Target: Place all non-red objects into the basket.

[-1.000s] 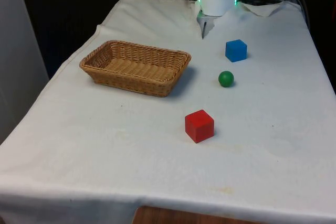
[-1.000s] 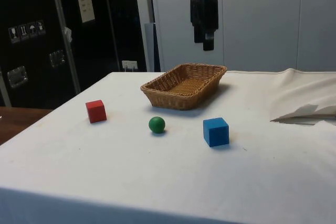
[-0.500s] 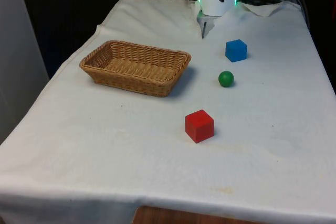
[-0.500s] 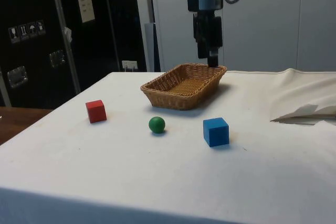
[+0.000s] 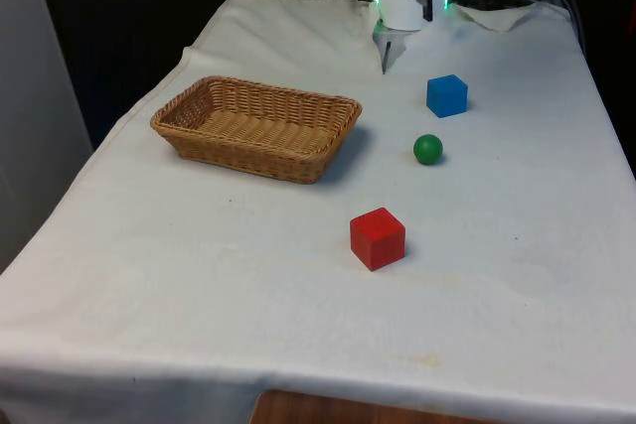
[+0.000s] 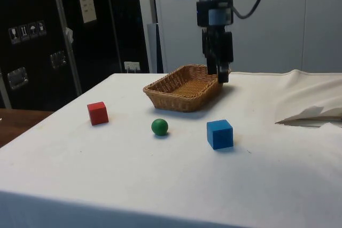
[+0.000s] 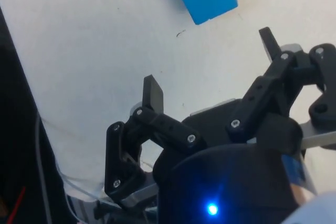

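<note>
Gripper (image 6: 220,73) hangs above the cloth (image 5: 298,325) at upper centre of the side frame, empty, fingers (image 7: 153,94) spread wide apart with nothing between them. Blue cube (image 5: 446,94) sits upper right of centre in the front frame, green ball (image 5: 427,149) just below it, the two near but apart; red cube (image 5: 377,238) lower, mid-frame, well away from both. Basket (image 5: 189,136) at left of centre holds nothing.

Step in hand, as judged: closing in on the blue cube, nearest of the two non-red pieces. To do it well, bring the open fingers squarely over the cube, line them with two opposite flat faces not the corners, come down until the tips straddle its middle, then close. Keep clear of the ball, which would roll at a touch. Leave the red cube alone.

Hard to make out: in the front frame the gripper is cut off at the top edge. In the side frame it overlaps the basket's far rim, so its height over the cloth cannot be told
</note>
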You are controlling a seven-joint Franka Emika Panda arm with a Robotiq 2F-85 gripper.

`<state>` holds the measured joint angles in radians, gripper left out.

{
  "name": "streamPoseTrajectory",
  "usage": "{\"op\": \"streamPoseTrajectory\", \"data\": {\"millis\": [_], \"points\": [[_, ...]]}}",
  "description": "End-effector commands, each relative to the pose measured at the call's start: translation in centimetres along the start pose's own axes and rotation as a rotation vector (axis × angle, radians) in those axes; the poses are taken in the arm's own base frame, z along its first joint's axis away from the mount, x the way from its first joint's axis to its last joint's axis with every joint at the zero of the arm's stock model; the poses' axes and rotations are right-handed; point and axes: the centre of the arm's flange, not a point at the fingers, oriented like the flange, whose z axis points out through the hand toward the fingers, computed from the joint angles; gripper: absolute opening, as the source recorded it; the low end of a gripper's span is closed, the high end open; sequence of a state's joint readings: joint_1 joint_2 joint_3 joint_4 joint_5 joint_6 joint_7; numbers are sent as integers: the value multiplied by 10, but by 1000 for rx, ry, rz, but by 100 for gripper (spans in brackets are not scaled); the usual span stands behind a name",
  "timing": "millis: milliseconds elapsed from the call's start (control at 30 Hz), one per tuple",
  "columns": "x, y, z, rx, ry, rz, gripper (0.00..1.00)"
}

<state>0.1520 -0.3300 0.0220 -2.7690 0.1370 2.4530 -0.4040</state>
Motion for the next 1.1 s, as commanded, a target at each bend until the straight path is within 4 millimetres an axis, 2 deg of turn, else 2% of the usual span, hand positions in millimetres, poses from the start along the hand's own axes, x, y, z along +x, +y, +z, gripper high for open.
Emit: {"op": "streamPoseTrajectory", "data": {"millis": [0,567,1067], "points": [[0,-2,4,4,11,0,100],[2,-4,46,-5,17,2,100],[0,-3,55,-14,14,-2,100]]}}
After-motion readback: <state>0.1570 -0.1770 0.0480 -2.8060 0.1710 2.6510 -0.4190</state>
